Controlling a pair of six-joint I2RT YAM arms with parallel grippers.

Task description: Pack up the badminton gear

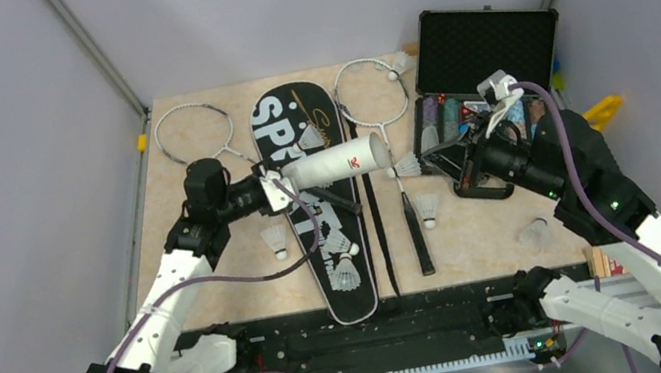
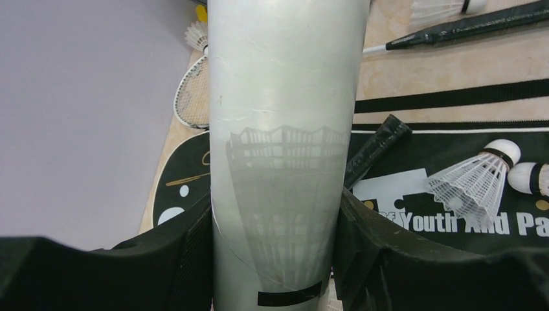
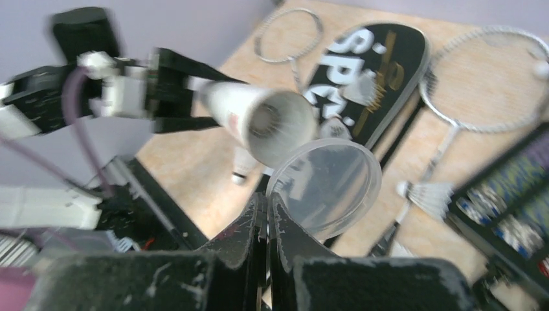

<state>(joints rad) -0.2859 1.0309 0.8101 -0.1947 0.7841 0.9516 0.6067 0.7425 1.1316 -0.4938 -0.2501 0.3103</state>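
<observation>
At the far left of the worktop the first racket lies flat, its white hoop toward the back wall and its shaft running under the left arm. The left tool is clamped on the closed end of the white tube, one finger pressed to each side. The tube is held level above the worktop with its open mouth facing right, and a feathered shape shows dimly through its wall in the left wrist view. Below the tube lies the black bag, lettered in white, with its wide end at the back and its narrow end near the arm bases. One shuttlecock sits on the worktop just left of the bag, and two more lie on the bag's lower half. Right of the bag, past its loose black strap, is the second racket, its black handle pointing to the near edge. A shuttlecock lies across its shaft, one lies to the right of its handle, and another rests by the hoop's far rim. The right tool has its fingers pressed together on the rim of a clear round lid, held in the air just beside the tube's mouth and apart from it. At the far right the black chip case stands open, with coloured chips inside
</observation>
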